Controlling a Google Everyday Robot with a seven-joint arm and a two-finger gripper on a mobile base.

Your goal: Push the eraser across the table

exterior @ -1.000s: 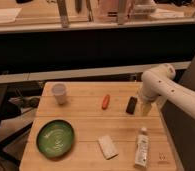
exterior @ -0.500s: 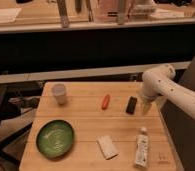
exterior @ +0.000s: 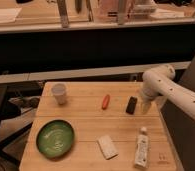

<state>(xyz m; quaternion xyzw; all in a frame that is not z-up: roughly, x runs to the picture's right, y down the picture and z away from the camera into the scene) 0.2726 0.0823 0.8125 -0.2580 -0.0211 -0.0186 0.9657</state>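
While gripper (exterior: 145, 106) hangs just right of eraser (exterior: 132, 105), its opening cannot be told; nothing visibly held. Eraser lies near right edge of table (exterior: 86, 125). Risk: off-centre contact spins eraser; straight push strikes carrot (exterior: 106, 101).

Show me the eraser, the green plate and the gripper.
eraser (exterior: 132, 105): camera view, middle of its black top.
green plate (exterior: 55, 138): camera view, bare centre.
gripper (exterior: 145, 106): camera view, its lower tip, close beside the eraser.
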